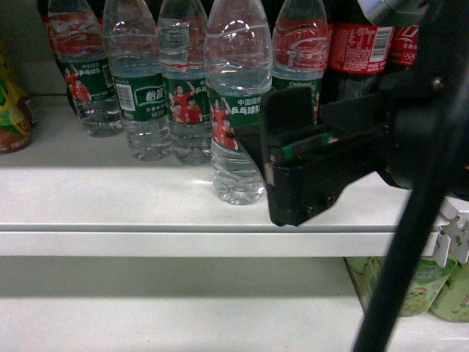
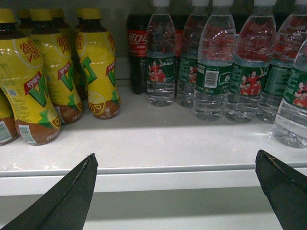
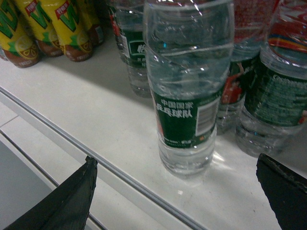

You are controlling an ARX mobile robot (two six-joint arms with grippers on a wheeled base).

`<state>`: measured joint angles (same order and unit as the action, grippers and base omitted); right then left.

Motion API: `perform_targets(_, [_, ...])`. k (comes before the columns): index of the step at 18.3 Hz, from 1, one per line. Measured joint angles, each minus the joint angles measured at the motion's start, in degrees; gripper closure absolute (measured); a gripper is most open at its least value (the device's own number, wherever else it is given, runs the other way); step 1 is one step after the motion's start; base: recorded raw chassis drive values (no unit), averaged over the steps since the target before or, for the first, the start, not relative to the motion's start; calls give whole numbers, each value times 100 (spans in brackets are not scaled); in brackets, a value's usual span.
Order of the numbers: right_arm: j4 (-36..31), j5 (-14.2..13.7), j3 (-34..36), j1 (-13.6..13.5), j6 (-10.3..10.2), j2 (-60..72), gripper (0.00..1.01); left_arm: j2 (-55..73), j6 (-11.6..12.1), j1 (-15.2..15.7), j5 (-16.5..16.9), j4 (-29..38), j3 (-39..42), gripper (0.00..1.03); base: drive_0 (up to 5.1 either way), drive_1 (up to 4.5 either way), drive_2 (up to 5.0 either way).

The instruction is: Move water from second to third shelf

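So the right gripper [image 3: 175, 191] is wide apart, jaws spread to either bottom corner of its wrist view, with the front water bottle [image 3: 188, 91] standing dead centre between them but not yet touched. In the head view that same bottle [image 1: 236, 103] sits forward of the row, near the shelf's front lip [image 1: 183, 242], just left of the black gripper body.

To do this grab well, I'd push straight in until the fingers flank the green label [image 3: 184, 120], then squeeze there. The ribbed plastic above looks soft and would probably dent or slip, and the base is too low to keep it steady. Keep the approach level so a finger doesn't clip the neighbouring water bottles [image 3: 276, 91] right behind and to the right, since they're packed close.

The left gripper [image 2: 175, 191] is also spread open, hanging in front of the shelf edge in the bottom of its view, holding nothing, with the yellow lemon tea bottles [image 2: 57, 72] upper left.
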<state>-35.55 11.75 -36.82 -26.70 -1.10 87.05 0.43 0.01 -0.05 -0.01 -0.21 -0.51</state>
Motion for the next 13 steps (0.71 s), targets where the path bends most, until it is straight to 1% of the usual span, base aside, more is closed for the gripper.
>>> perform_targets(5, [208, -186, -581, -264, -192, 437, 3, 0, 2, 0, 0, 0, 0, 5, 0, 0, 0])
perform_targets(9, [254, -372, -925, -452, -278, 787, 3, 2, 2, 0, -2, 0, 0, 5, 0, 0, 0])
perform_targets(10, [251, -457, -1008, -455, -341, 890, 3, 0, 2, 0, 0, 0, 0, 5, 0, 0, 0])
perform_targets(13, [232, -894, -1342, -455, -444, 1272, 3, 2, 2, 0, 0, 0, 0, 5, 0, 0, 0])
